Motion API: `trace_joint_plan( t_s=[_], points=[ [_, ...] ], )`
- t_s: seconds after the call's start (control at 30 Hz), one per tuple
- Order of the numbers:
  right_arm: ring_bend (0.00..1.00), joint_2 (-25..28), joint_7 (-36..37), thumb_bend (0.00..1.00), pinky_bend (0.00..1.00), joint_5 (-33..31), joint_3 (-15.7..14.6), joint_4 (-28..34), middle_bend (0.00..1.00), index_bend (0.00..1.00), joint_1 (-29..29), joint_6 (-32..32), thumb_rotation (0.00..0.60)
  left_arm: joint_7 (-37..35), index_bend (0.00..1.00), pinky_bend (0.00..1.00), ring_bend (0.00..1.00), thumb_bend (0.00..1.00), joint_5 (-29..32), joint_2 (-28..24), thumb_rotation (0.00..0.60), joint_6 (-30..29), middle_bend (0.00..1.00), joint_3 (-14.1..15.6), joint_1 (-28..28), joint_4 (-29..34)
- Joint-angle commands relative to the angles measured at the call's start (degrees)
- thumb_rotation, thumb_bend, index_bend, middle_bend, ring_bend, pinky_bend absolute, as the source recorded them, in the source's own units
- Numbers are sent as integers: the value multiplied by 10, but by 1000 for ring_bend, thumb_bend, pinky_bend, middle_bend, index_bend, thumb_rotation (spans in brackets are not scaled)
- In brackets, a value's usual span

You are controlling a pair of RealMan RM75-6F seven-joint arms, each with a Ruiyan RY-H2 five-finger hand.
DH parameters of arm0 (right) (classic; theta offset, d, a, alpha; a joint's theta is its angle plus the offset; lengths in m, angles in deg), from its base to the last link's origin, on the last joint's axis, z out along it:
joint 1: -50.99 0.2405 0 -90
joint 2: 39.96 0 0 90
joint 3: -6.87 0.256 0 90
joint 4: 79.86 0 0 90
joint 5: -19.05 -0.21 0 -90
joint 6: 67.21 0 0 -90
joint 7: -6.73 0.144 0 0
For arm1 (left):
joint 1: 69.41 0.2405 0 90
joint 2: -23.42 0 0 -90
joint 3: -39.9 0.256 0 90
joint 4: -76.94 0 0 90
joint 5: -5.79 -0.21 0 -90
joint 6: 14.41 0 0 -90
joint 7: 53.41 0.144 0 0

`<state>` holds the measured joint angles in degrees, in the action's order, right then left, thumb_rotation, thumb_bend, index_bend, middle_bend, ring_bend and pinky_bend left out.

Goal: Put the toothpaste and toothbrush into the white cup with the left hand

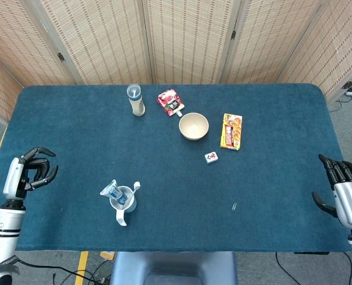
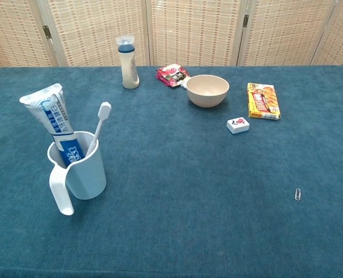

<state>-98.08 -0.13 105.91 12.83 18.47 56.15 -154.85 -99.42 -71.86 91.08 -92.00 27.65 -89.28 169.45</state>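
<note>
Far left in the head view we found the left hand (image 1: 28, 172) at the table's (image 1: 271, 184) edge, well apart from the cup. Its fingers were curled in and it held nothing. The chest view did not show it.

Next, the white cup (image 2: 79, 171) stood upright near the front-left of the table, handle toward the front edge. The toothpaste (image 2: 54, 120) stood in it, blue cap end down, crimped end up and leaning left. The toothbrush (image 2: 98, 124) stood in the same cup, head up, tilted right against the rim. We judged both items placed and the task essentially done.

Mid-table at the back we noted a small bottle (image 2: 128, 62), a red packet (image 2: 172, 74), a beige bowl (image 2: 207, 90), an orange box (image 2: 262, 101), a small white tile (image 2: 237, 125), and a paper clip (image 2: 298, 194) nearer the front.

Far right, the right hand (image 1: 344, 190) hung off the table's edge, fingers apart, holding nothing.

What remained, in our judgement, was only to park the left arm. To do that well, keep it low and outboard, clear of the cup; the tall tube makes the cup top-heavy, and a brush could tip it.
</note>
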Motion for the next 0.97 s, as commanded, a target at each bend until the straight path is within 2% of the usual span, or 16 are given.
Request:
trace_joint_plan(
  t_s=[0.03,0.17,0.3,0.43,0.63,0.8,0.97],
  points=[
    [201,-1,14,196,178,-1,-5,-4,178,2,0,9,600,135,497,829,609,391,42,-4,600,32,715,4,-7,-47],
    [201,4,42,203,178,3,-13,-8,178,2,2,23,600,256,464,687,497,391,58,6,600,18,645,19,4,-59],
    [201,4,69,211,178,6,-19,-20,178,2,4,33,600,324,408,600,417,391,66,7,600,-8,569,35,29,-30],
    [201,-2,92,213,178,17,-26,-33,178,2,4,34,600,370,395,583,406,391,49,6,600,-60,542,50,61,4],
    [201,-14,120,213,178,29,-34,-47,178,19,-2,27,600,441,379,534,376,391,-24,17,600,-131,529,90,101,19],
    [201,-24,124,213,178,36,-40,-57,178,24,-5,24,600,508,350,483,342,391,-46,10,600,-137,491,115,120,51],
    [201,-28,128,213,178,40,-44,-61,178,24,-2,29,600,537,342,456,325,391,-43,1,600,-123,470,120,124,78]
  ],
)
